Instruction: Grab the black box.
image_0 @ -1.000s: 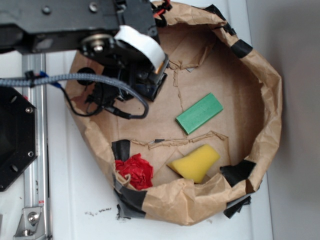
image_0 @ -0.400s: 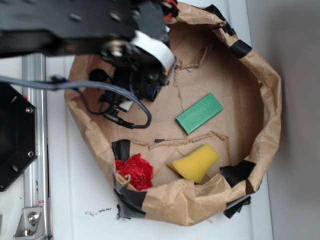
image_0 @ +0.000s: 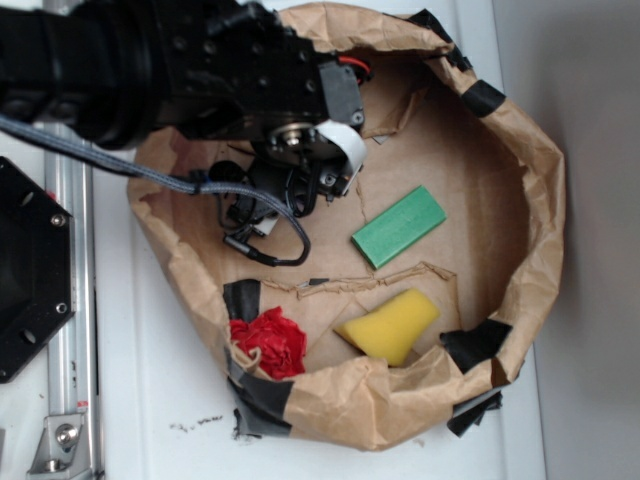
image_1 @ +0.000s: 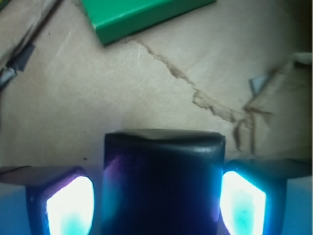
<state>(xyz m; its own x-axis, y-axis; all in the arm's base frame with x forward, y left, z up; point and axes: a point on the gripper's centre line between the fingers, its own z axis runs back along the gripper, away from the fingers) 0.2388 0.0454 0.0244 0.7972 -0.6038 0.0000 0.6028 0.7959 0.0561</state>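
In the wrist view the small glossy black box with rounded edges [image_1: 164, 183] sat directly between the two glowing fingertip pads [image_1: 71, 205], one pad at each side and both seemingly touching it, so the gripper [image_1: 156, 205] was closed narrowly on the box. The box rested on the torn brown paper floor [image_1: 98, 93], and the flat green rectangular block [image_1: 142, 14] lay beyond it at the top of that view. In the exterior view the black robot arm [image_0: 200, 70] reached down into the upper left part of the crumpled brown paper bowl patched with black tape [image_0: 540, 200], and its body hid the box and the fingers from that side. The green block [image_0: 398, 227] lay near the middle of the bowl, to the right of the arm. A yellow foam wedge [image_0: 390, 325] and a crumpled red paper ball [image_0: 268, 342] lay along the near rim, apart from each other. A large black hexagonal plate [image_0: 30, 270] sat outside the bowl at the left, on the white table [image_0: 150, 400].
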